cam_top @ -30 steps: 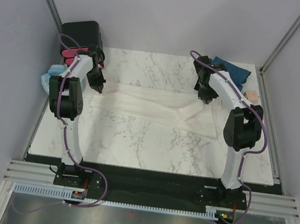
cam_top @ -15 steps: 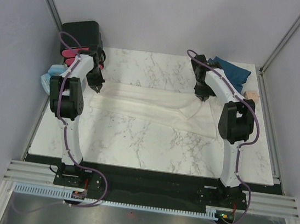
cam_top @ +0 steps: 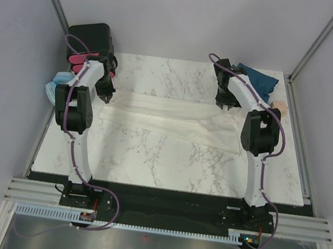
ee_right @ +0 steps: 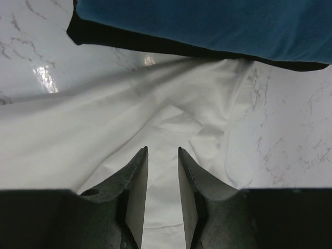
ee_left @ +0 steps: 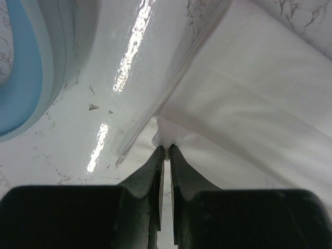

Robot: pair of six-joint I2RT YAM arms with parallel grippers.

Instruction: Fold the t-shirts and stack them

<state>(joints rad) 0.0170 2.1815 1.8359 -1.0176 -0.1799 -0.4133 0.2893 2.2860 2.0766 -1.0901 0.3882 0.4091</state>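
The white shirt (cam_top: 167, 120) lay as a long, partly folded band spanning between both claws. The teal shirt (ee_right: 207, 23) lay just beyond the right claw (ee_right: 162, 151); we judged it folded, in a small pile. The right claw stood partly open and empty. The left claw (ee_left: 165, 149) was narrow at a cloth peak; we could not tell its grip.
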